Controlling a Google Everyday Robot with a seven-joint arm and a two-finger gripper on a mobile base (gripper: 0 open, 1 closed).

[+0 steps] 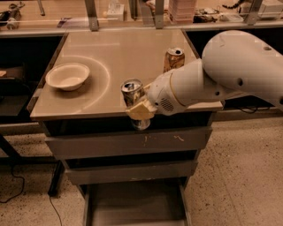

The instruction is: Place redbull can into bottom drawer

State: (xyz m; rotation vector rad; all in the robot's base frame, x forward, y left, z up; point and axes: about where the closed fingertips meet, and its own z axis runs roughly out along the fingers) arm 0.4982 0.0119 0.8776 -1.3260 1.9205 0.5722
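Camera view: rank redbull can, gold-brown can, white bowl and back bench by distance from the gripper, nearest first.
1. redbull can: clamped in the gripper, at the table's front edge.
2. gold-brown can, behind and to the picture's right, and white bowl, off to the picture's left: too close to call.
3. back bench: beyond the table's far edge, plainly farthest.
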